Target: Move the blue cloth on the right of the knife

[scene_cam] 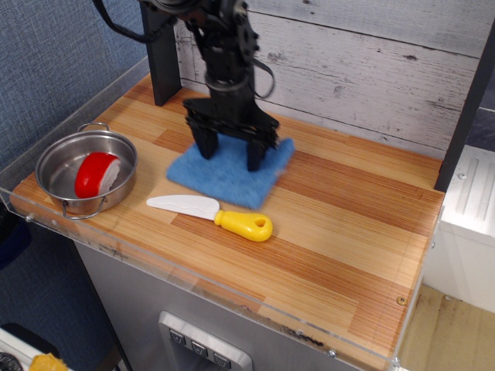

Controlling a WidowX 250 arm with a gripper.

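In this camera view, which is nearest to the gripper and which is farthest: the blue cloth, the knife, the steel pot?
From the gripper:
1. Blue cloth, directly under the jaws.
2. Knife, in front of the cloth, toward the table's front edge.
3. Steel pot, far at the table's left end.
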